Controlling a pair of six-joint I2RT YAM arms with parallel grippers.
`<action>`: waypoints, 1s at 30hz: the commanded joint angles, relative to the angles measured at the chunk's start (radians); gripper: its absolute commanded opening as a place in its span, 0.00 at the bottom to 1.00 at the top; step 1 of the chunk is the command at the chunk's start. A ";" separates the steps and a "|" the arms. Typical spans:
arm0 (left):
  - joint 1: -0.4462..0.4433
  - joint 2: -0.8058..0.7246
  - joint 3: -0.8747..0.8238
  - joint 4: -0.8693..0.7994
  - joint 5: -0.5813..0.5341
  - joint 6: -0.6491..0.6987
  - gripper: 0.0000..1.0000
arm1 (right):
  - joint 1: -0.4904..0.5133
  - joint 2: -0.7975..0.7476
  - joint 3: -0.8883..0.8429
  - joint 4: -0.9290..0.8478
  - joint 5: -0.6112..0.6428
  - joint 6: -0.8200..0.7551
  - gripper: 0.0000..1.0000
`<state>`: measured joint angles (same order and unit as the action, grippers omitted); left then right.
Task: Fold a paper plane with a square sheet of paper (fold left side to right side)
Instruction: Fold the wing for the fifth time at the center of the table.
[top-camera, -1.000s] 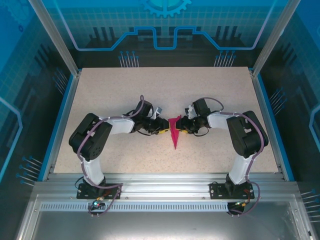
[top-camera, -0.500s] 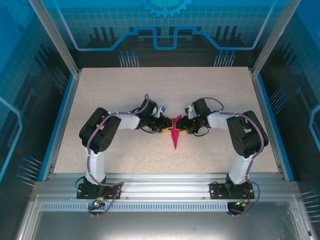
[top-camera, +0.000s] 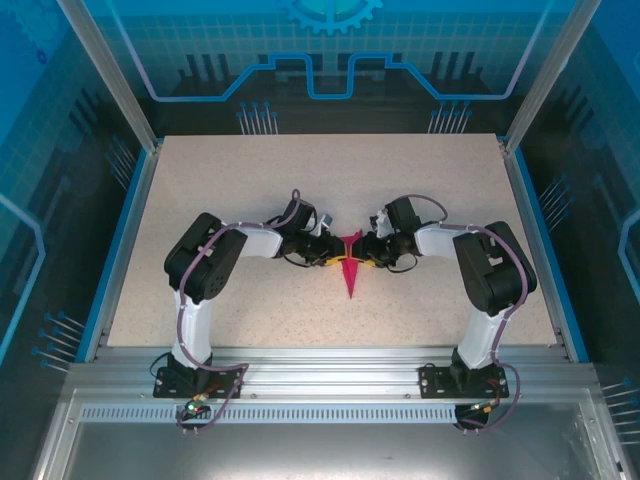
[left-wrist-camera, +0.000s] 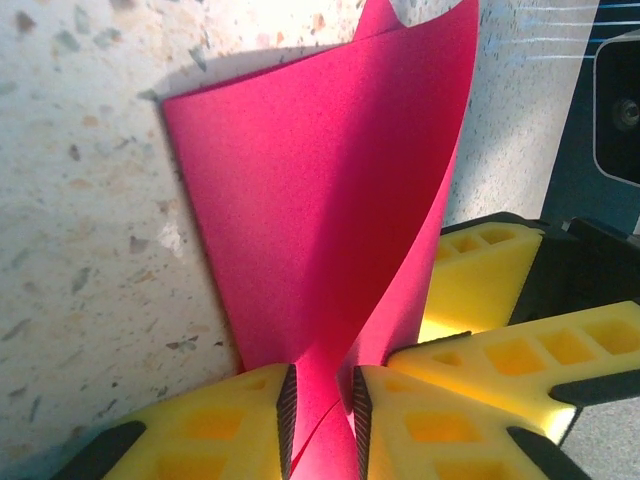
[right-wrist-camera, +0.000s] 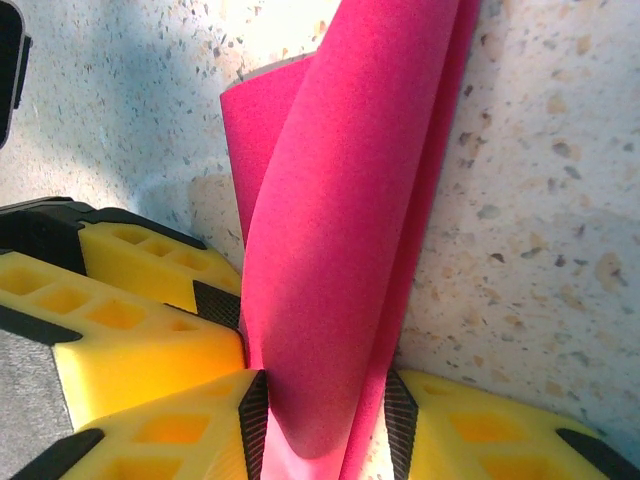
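Two arms worked over one speckled bench (top-camera: 200, 190). The left arm (top-camera: 205, 265) had swung inward over the last second: its elbow sat nearer centre than before and its claw had closed the gap to the paper, whereas the right arm (top-camera: 490, 265) had not shifted. Both claws met at mid-bench, facing each other across the paper plane (top-camera: 350, 275), a narrow magenta dart whose tip pointed toward the arm bases and whose wide end rose between them. Left claw (left-wrist-camera: 322, 405): narrowing as it arrived, dark pads pressed on a standing layer of the paper from either side, so noted as grasping the paper plane. Right claw (right-wrist-camera: 322, 420): unchanged, set wider, clamped around a rounded, uncreased loop of the same paper. Seen from the left wrist, the upper layers curled open and stood off the bench rather than lying flat. Judgement: the paper was now held from both sides, which suits drawing the left flap over to the right; the fold was not yet pressed flat, so a firm crease remained to be made. Risk: thin paper could tear or skew if the claws pulled apart.
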<state>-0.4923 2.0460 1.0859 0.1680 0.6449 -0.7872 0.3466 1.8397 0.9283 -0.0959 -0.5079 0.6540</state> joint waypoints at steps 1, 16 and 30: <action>-0.009 0.017 0.028 0.013 0.029 -0.006 0.25 | 0.034 0.067 -0.005 -0.005 0.025 -0.030 0.39; 0.002 -0.031 0.006 -0.025 -0.032 0.037 0.00 | 0.037 0.058 -0.006 -0.016 0.025 -0.044 0.40; 0.029 -0.076 -0.026 -0.062 -0.070 0.075 0.00 | 0.037 0.041 -0.011 -0.005 0.012 -0.052 0.44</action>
<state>-0.4812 2.0064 1.0790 0.1413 0.5953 -0.7502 0.3470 1.8385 0.9298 -0.0971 -0.5220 0.6350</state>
